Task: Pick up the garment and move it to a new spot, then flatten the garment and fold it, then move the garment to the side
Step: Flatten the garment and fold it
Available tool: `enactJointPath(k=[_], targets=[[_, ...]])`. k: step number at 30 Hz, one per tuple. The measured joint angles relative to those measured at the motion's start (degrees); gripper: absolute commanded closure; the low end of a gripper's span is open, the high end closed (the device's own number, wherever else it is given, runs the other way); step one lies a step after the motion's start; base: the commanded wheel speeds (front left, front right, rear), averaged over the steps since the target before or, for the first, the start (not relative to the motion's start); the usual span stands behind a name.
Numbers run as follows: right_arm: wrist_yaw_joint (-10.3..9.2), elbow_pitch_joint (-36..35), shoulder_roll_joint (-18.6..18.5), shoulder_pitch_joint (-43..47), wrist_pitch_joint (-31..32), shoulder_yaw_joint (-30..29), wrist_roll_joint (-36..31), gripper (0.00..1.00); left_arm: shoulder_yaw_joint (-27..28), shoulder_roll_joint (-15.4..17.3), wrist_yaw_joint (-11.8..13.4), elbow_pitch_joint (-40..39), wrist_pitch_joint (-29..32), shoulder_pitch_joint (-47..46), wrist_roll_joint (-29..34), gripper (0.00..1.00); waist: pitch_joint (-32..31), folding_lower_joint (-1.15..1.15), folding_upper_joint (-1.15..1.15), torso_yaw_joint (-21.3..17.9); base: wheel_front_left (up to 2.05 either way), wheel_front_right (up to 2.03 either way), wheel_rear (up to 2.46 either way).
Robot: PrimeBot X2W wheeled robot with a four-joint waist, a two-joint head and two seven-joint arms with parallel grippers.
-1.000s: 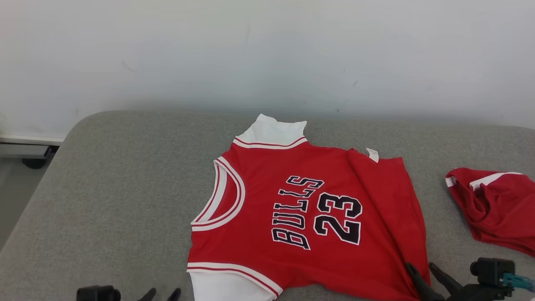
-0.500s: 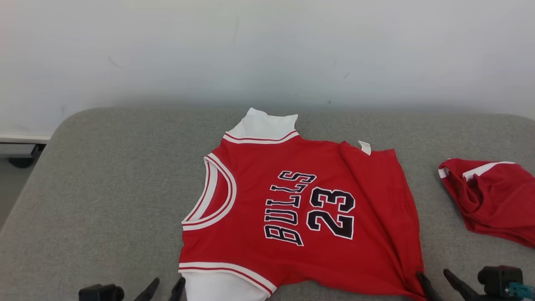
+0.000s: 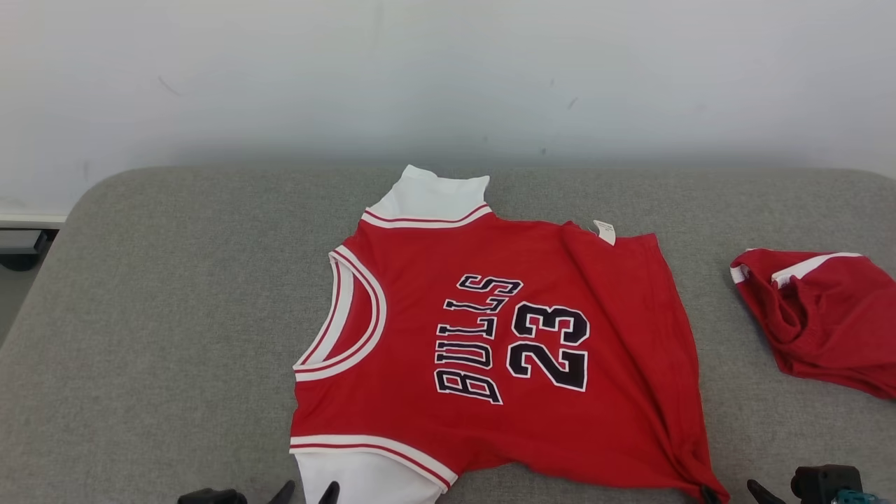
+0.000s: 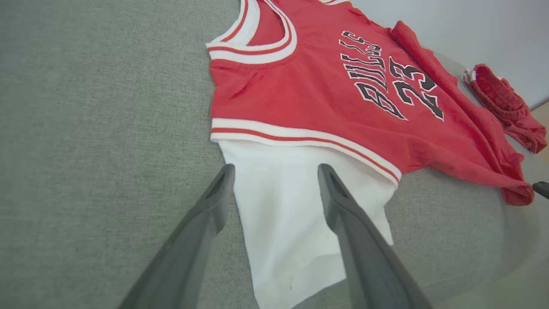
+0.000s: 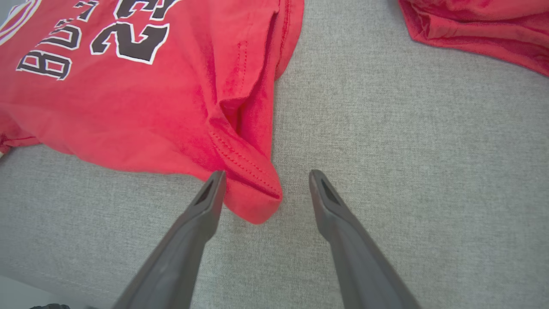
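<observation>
Head view: Bulls jersey [image 3: 490,336], near white sleeve [image 3: 357,479] cut by bottom edge; red shorts [image 3: 819,315] cut at right edge. Cropped to fingertips: left end effector [image 3: 308,491], right end effector [image 3: 731,493]. Side label [image 3: 605,231] print too small to read.

1. Jersey [image 3: 504,336]: lies mid-way across the padded surface [image 3: 175,315].
2. Second garment [image 3: 819,315]: same surface, to the jersey's right, well apart.
3. My left gripper [image 4: 274,176]: at the jersey's near-left sleeve.
4. My right gripper [image 5: 268,174]: at its near-right corner.
</observation>
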Motion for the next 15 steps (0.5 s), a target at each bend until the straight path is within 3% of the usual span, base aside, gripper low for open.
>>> enactJointPath(k=[15], targets=[[-1.1,0.8,1.7,-0.3,0.9,-0.4,-0.7,0.0,0.8,-3.9,0.0,3.3,4.5,0.0,3.8,0.0,1.1,0.0,0.0,0.1,0.0,0.0,0.0]])
